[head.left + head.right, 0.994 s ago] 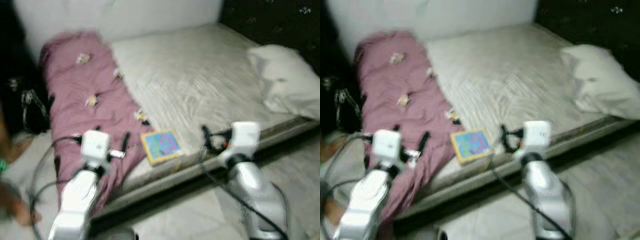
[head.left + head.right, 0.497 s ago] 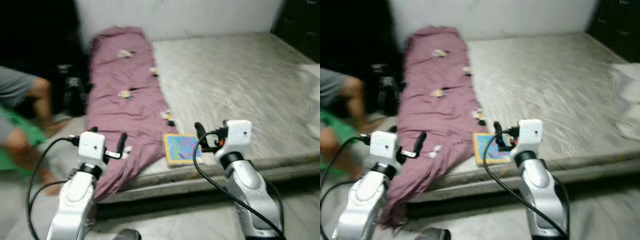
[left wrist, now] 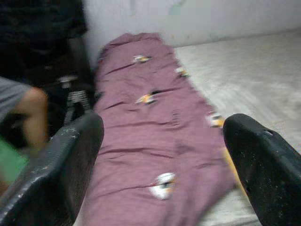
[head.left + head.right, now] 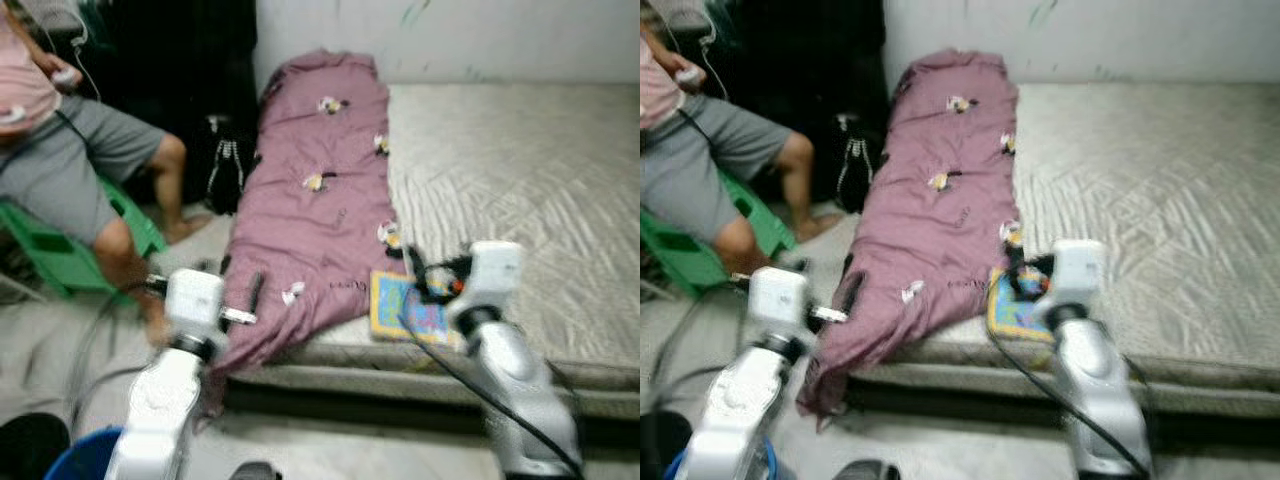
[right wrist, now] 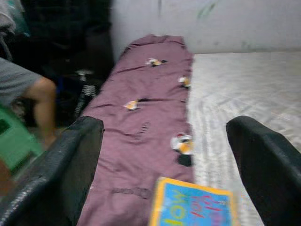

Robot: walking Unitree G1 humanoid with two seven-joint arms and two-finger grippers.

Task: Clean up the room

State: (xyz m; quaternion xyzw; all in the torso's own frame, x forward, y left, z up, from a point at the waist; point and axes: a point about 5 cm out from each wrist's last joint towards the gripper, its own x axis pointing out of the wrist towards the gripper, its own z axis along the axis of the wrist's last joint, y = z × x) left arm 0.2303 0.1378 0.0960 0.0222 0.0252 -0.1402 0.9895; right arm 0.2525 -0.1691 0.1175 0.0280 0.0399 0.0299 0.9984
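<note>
Bedroom floor and a low mattress [image 4: 520,190] lie ahead in the eye views, with a mauve blanket [image 4: 320,200] along the mattress's left side and draping over its front edge, and a colourful book [image 4: 405,305] just beside it near the edge. A person [image 4: 70,170] sits on a green stool [image 4: 50,255] at left. Left gripper [image 3: 162,155], seen from its wrist, is spread wide and empty above the blanket. Right gripper [image 5: 162,160], from its wrist, is likewise wide open, empty, with the book directly ahead of it.
</note>
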